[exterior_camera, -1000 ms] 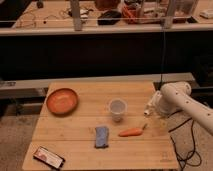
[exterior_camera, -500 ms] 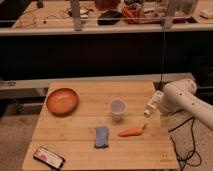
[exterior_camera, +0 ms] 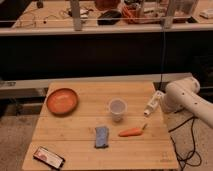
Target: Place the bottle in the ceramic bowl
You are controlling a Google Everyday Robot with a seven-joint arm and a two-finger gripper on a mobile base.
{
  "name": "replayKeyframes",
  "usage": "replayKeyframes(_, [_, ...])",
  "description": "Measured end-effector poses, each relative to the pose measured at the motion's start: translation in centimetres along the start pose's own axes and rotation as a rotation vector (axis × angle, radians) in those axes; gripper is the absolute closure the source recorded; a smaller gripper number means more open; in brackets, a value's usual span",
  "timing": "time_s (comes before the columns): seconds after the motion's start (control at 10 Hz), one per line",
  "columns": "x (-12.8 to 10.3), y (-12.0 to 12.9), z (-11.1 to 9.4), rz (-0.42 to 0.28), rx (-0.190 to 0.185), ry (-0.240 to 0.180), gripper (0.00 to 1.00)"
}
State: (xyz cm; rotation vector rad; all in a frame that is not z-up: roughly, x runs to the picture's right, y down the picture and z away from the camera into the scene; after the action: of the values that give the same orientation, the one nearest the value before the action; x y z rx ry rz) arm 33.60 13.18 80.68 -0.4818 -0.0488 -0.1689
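Observation:
The slim white bottle (exterior_camera: 151,105) lies tilted on the wooden table (exterior_camera: 75,137) near its right edge, cap end toward the carrot. My gripper (exterior_camera: 160,101) is at the end of the white arm (exterior_camera: 186,97), right beside the bottle's upper end. It is open, and I cannot see a grip on the bottle. The orange ceramic bowl (exterior_camera: 62,101) sits empty at the table's far left, well away from the gripper.
A translucent plastic cup (exterior_camera: 116,108) stands mid-table between bottle and bowl. A carrot (exterior_camera: 132,132) and a blue sponge (exterior_camera: 102,136) lie in front of it. A flat packet (exterior_camera: 49,157) lies at the front left corner. A black cable (exterior_camera: 182,150) hangs off the right side.
The white arm has shifted slightly to the right and up beside the bottle. The bottle and the other objects have stayed in place.

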Motion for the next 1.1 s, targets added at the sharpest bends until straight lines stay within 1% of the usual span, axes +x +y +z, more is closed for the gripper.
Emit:
replayKeyframes(0.2, [0.32, -0.09, -0.01, -0.010, 0.014, 0.000, 0.20])
replayKeyframes(0.6, [0.56, -0.17, 0.08, -0.026, 0.030, 0.000, 0.20])
replayKeyframes(1.1, [0.48, -0.24, 0.09, -0.054, 0.045, 0.021, 0.20])
